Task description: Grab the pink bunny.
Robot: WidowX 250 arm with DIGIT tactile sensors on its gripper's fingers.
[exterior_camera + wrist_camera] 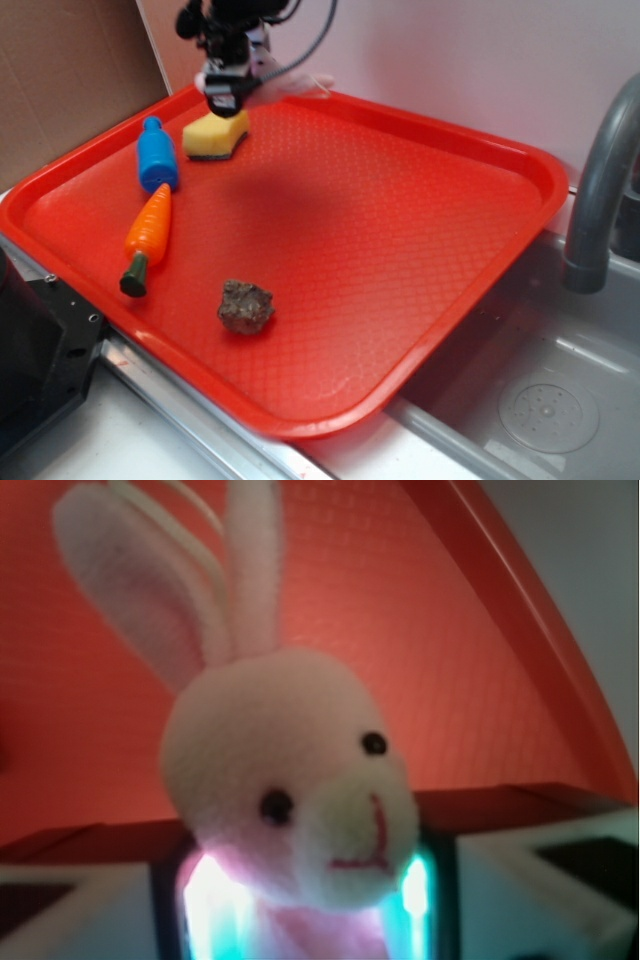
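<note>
The pink bunny [290, 780] fills the wrist view, face toward the camera and ears up. Its pink body sits between the two glowing fingers [215, 900], which press on both sides of it. My gripper [310, 905] is shut on the bunny. In the exterior view the gripper [232, 95] hangs at the far left corner of the red tray [520, 160], just above the yellow sponge [216, 135]. A pale strip, likely the bunny's ears [305, 84], pokes out to the gripper's right; the rest of the bunny is hidden there.
On the tray's left side lie a blue bottle [157, 153] and an orange toy carrot [147, 236]. A brown lump [245, 306] lies near the front. A grey faucet [600, 190] and sink basin [540, 400] are at the right.
</note>
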